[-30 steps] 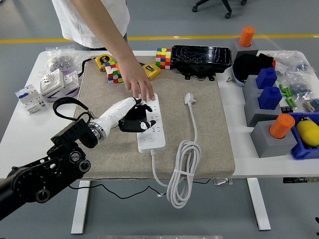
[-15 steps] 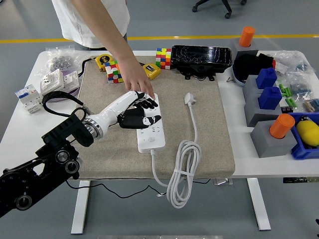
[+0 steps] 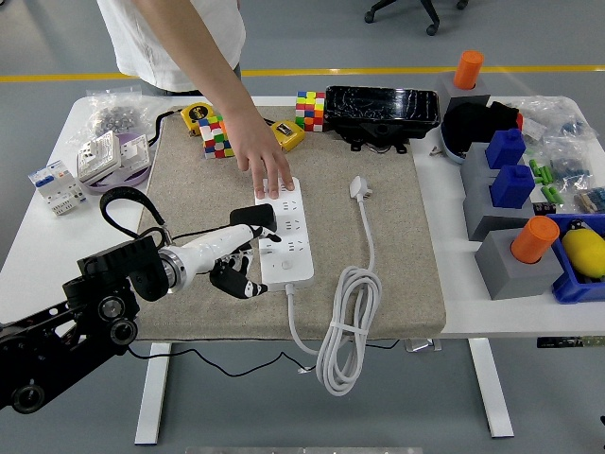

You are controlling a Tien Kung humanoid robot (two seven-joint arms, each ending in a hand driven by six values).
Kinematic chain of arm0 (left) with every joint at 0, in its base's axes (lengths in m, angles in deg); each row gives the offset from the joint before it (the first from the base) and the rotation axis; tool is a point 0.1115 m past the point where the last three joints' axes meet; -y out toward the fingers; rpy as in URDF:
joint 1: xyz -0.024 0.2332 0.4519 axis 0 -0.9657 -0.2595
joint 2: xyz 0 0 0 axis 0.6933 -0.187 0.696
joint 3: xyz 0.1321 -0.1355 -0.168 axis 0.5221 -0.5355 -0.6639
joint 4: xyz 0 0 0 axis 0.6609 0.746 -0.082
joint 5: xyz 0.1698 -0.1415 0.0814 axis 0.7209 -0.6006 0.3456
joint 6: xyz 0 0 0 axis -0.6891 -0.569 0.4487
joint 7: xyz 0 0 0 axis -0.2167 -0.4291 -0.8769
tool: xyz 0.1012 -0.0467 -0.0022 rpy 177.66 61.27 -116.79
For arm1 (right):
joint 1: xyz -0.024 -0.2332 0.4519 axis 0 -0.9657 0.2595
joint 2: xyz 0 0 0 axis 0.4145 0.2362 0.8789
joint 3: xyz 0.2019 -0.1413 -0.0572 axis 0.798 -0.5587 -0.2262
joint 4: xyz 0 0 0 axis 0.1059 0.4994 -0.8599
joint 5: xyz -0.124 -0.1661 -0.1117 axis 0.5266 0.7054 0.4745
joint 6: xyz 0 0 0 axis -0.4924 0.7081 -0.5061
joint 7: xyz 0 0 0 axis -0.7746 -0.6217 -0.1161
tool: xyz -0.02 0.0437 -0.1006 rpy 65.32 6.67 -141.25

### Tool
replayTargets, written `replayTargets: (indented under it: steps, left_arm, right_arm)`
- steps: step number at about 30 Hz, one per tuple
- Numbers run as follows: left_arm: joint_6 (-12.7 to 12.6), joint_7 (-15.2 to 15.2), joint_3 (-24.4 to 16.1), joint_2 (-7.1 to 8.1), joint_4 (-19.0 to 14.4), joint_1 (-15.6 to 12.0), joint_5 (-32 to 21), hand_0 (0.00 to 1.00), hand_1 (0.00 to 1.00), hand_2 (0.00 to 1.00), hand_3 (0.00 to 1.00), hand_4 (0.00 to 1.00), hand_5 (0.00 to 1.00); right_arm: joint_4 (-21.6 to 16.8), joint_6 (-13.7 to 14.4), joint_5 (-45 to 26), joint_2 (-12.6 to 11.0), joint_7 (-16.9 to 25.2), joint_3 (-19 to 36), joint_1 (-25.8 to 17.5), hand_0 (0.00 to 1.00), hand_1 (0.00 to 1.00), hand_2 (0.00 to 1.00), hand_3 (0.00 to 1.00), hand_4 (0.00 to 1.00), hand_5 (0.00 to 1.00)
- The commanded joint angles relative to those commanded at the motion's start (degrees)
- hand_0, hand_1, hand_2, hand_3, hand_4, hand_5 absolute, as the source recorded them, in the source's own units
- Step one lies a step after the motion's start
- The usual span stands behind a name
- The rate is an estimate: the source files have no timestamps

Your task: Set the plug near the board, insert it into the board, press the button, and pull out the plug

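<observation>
A white power strip [image 3: 288,236] lies lengthwise on the beige mat [image 3: 397,255]. My left hand [image 3: 241,255] has come in from the lower left and sits at the strip's near left side. Its fingers are curled, and a small black plug [image 3: 258,220] is at the top of the hand, at the strip's left edge. Whether the plug still touches the strip I cannot tell. A person's hand [image 3: 263,163] presses flat on the strip's far end. The strip's own white plug [image 3: 359,186] and coiled cord [image 3: 342,326] lie to the right.
Colour cubes [image 3: 215,137], a yellow tape measure [image 3: 196,114] and a black tray [image 3: 382,111] line the mat's far edge. White sockets [image 3: 99,156] lie at the left. Grey blocks with blue and orange pieces [image 3: 510,180] and a blue bin [image 3: 581,260] crowd the right.
My left hand has drawn back from above the strip's middle toward the near left, and the black plug is at the strip's left edge. The person's hand stays on the strip's far end.
</observation>
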Motion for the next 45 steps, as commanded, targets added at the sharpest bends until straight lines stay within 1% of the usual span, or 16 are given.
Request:
replayTargets:
  steps: [6,9,12,23,27,34,37,38,43,44,45]
  left_arm:
    - [0.89,-0.83,0.44,0.4,-0.06,0.5,-1.09,0.115,0.057,0.157,0.907,0.647,0.002]
    - [0.86,-1.94,1.13,0.4,0.52,1.13,-2.43,0.113,0.06,0.157,0.901,0.648,0.002]
    - [0.68,-2.36,1.82,0.18,1.42,1.72,-3.55,0.113,0.06,0.157,0.901,0.648,0.002]
    - [1.57,-1.56,3.68,-0.7,4.03,3.53,-5.12,0.113,0.058,0.155,0.881,0.649,0.002]
    - [2.08,-1.37,3.97,-0.78,4.84,3.84,-6.65,0.112,0.057,0.154,0.871,0.638,0.002]
    - [2.48,-1.16,4.33,-0.86,5.54,4.16,-7.38,0.112,0.058,0.154,0.865,0.63,0.002]
    - [2.61,-0.46,4.54,-1.0,6.16,4.28,-7.56,0.112,0.058,0.154,0.865,0.63,0.002]
    - [2.62,-0.19,4.61,-1.04,6.42,4.29,-7.7,0.112,0.057,0.153,0.839,0.624,0.002]
    - [2.92,0.93,4.82,-1.18,7.41,4.37,-8.31,0.112,0.057,0.153,0.839,0.624,0.002]
    - [3.05,1.22,4.83,-1.23,7.59,4.4,-8.5,0.111,0.055,0.152,0.807,0.617,0.002]
    - [3.18,1.48,4.89,-1.26,7.76,4.43,-8.56,0.111,0.055,0.152,0.807,0.617,0.002]
  right_arm:
    - [0.06,0.0,0.03,-0.19,-0.04,0.06,-0.06,0.743,0.714,0.716,0.721,0.994,0.656]
    - [0.11,-0.01,0.0,-0.22,-0.05,0.07,-0.05,0.743,0.714,0.716,0.721,0.994,0.655]
    - [-0.01,-0.01,-0.04,-0.25,-0.03,-0.08,0.05,0.743,0.714,0.716,0.721,0.994,0.655]
    - [-0.09,0.0,-0.07,-0.47,-0.04,-0.32,0.06,0.743,0.714,0.716,0.72,0.994,0.656]
    - [-0.09,-0.01,-0.07,-0.45,-0.03,-0.23,0.08,0.743,0.714,0.715,0.719,0.994,0.655]
    - [-0.12,0.01,-0.1,-0.55,-0.03,-0.25,0.15,0.743,0.714,0.716,0.718,0.994,0.655]
    - [-0.18,0.02,-0.09,-0.56,-0.02,-0.24,0.11,0.743,0.714,0.716,0.718,0.994,0.655]
    - [-0.2,0.02,-0.09,-0.56,-0.01,-0.24,0.09,0.744,0.712,0.716,0.718,0.994,0.655]
    - [-0.17,0.02,-0.09,-0.54,-0.02,-0.27,0.04,0.744,0.712,0.716,0.718,0.994,0.655]
    - [-0.17,0.02,-0.11,-0.54,-0.01,-0.25,0.04,0.743,0.714,0.716,0.719,0.994,0.655]
    - [-0.13,0.02,-0.08,-0.51,-0.01,-0.2,0.05,0.743,0.714,0.716,0.719,0.994,0.655]
